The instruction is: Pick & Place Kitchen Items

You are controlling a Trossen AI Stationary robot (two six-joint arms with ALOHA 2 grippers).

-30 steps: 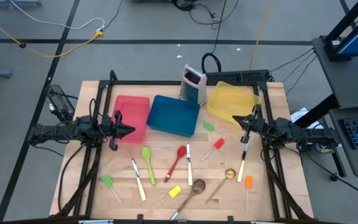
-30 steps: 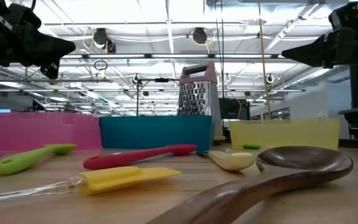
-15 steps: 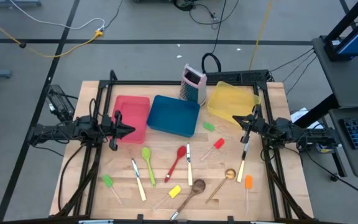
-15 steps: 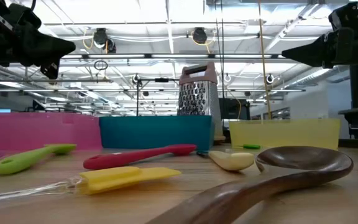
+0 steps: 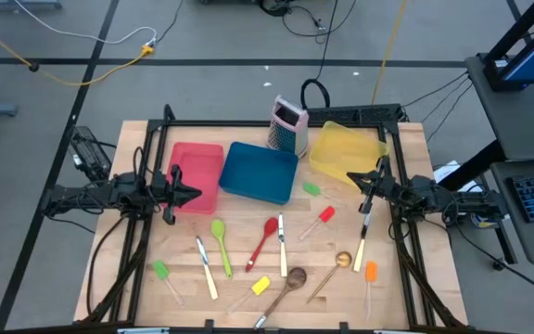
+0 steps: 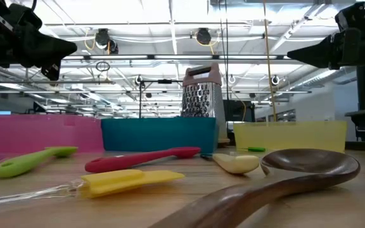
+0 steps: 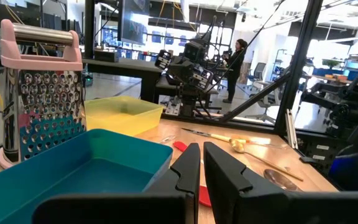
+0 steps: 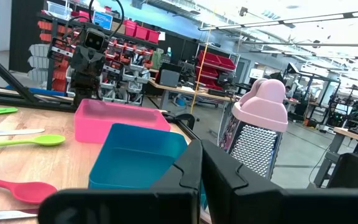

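Nothing looks sorted yet; the flat pink tray (image 5: 198, 173), blue tray (image 5: 260, 172) and yellow tray (image 5: 343, 150) appear empty; the slim kitchen utensils (image 5: 265, 243), spatulas, spoons and cutlery, lie scattered on the wooden table (image 5: 137, 269) near the front; left gripper (image 5: 193, 193) and right gripper (image 5: 358, 184) hover apart, fingers pressed together, holding nothing.
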